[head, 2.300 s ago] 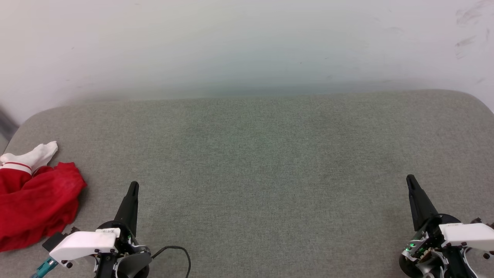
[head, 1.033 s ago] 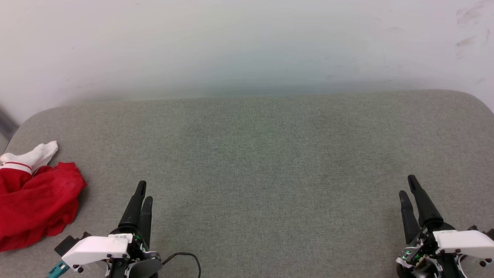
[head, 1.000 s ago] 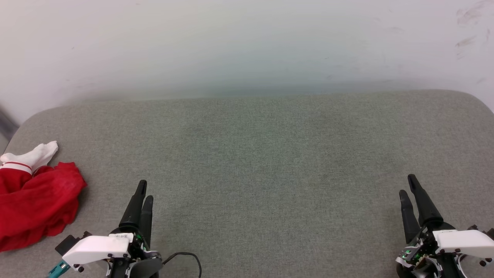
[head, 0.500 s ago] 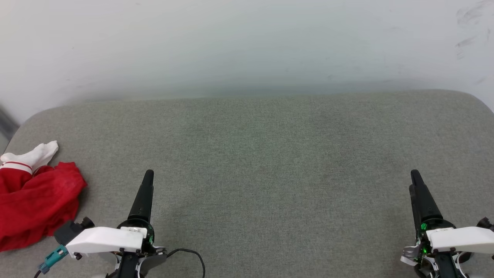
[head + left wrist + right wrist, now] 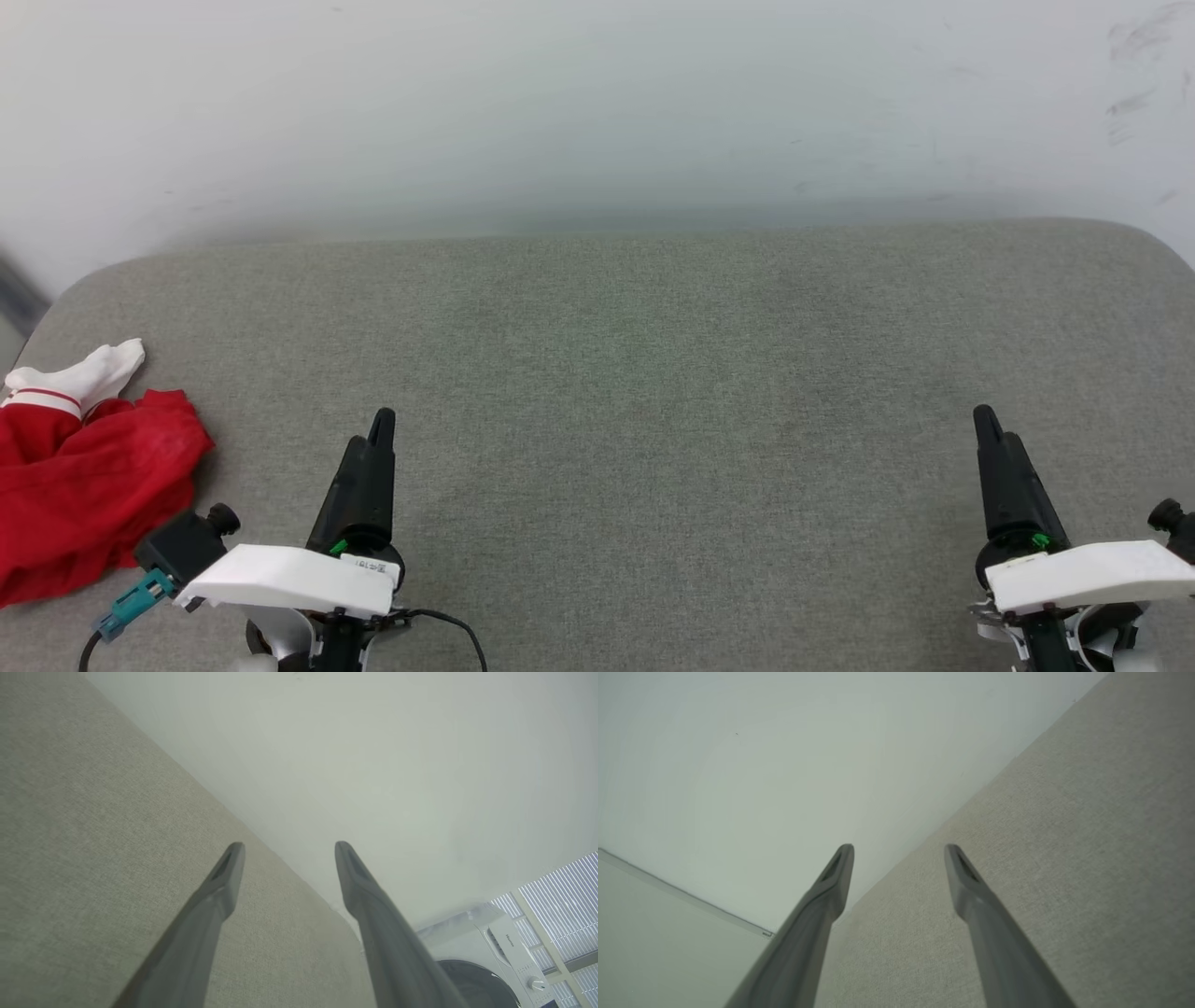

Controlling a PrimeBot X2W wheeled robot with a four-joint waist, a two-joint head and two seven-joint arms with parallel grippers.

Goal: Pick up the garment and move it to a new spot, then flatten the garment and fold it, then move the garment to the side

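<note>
Item 1, garment (image 5: 84, 495): I log a crumpled red heap at 8 o'clock in my head view. It lies on the left end of the grey fabric-covered worktop (image 5: 653, 373) and is cut off by the frame edge. A white sleeve (image 5: 89, 373) with a red-and-white band pokes out of the heap toward 12 o'clock. Item 2, left hand (image 5: 381, 427): at 7 o'clock in the head view, dark fingers (image 5: 359, 485) pointing to 12 o'clock and seen edge-on, one hiding the other. It sits near the garment on its 3 o'clock side, apart from it. From the left wrist camera I read the left hand (image 5: 289, 845) as spread wide, one finger over the grey fabric and the other against the pale wall (image 5: 373, 742). Item 3, right hand (image 5: 982, 418): at 5 o'clock in the head view, also pointing to 12 o'clock, well apart from the garment. Its own camera shows the right hand (image 5: 899, 847) spread wide, with wall at 10 o'clock and fabric at 3 o'clock. Item 4, fittings: a black cable (image 5: 448, 625) and a teal connector (image 5: 131, 611) at the left wrist. Item 5, surroundings: a white washing machine (image 5: 495, 952) and slatted blinds (image 5: 560, 896) at 4 o'clock in the left wrist view.
</note>
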